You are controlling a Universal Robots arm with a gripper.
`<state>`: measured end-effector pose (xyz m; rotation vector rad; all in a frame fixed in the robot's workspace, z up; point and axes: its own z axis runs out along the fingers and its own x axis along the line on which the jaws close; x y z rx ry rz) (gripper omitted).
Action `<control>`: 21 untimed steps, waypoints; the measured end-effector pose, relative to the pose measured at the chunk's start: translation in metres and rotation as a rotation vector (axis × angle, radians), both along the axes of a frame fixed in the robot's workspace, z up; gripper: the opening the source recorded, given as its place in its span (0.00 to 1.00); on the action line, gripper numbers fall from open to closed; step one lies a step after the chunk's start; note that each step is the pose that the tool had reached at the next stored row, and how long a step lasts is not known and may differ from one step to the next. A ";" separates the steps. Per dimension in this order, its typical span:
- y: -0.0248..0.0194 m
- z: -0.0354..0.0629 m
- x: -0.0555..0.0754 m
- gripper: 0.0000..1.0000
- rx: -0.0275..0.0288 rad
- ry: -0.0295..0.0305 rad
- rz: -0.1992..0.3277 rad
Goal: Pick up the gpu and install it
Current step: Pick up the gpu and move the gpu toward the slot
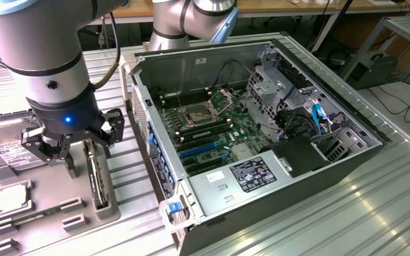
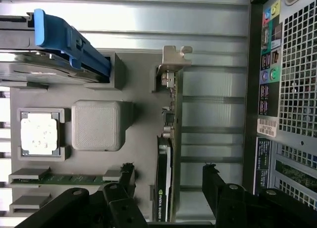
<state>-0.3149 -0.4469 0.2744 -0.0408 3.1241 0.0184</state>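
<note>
Gripper (image 2: 168, 183) jaws wide open, one of its fingers (image 2: 126, 181) on each side of the gpu (image 2: 165, 158). Gap visible both sides, nothing touching, nothing held.

Gpu stands on its long edge in a slot of the gray tray (image 2: 141, 89), on the exterior view's left, outside the computer case (image 1: 190, 66). Silvery bracket (image 2: 174, 59) is at the end away from the fingers.

Handling, my guess:
- Light and stiff, thin board.
- Fragile: exposed parts on the faces and a contact edge down in the slot.
- Dark cover looks smooth, could slip under a weak pinch.
- Best hold looks like across the two flat faces at the dark cover, toward the end away from the bracket, where the jaws sit now. Not the bracket, not the contact edge.
- Standing on edge, it could tip or bind in the slot if pulled crooked.

Around it:
- Memory stick (image 2: 64, 179) and gray block (image 2: 96, 125) sit beside one finger, near.
- Processor chip (image 2: 39, 133) is beyond the block.
- Hard drive (image 2: 39, 64) with a blue rail (image 2: 69, 39) lies near the bracket end, apart from the card.
- Other finger's side has bare table (image 1: 347, 213), then the case.

Case is open on top, with blue slots (image 1: 201, 151) on the board. Cables and a drive cage crowd the far end. Case wall stands between tray and slots.
</note>
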 end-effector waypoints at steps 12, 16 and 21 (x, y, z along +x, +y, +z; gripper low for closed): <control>0.0000 -0.0221 -0.001 0.66 -0.0007 0.0000 -0.002; 0.0000 -0.0284 -0.001 0.66 -0.0013 0.0001 -0.004; 0.0000 -0.0336 -0.001 0.66 -0.0013 0.0002 -0.023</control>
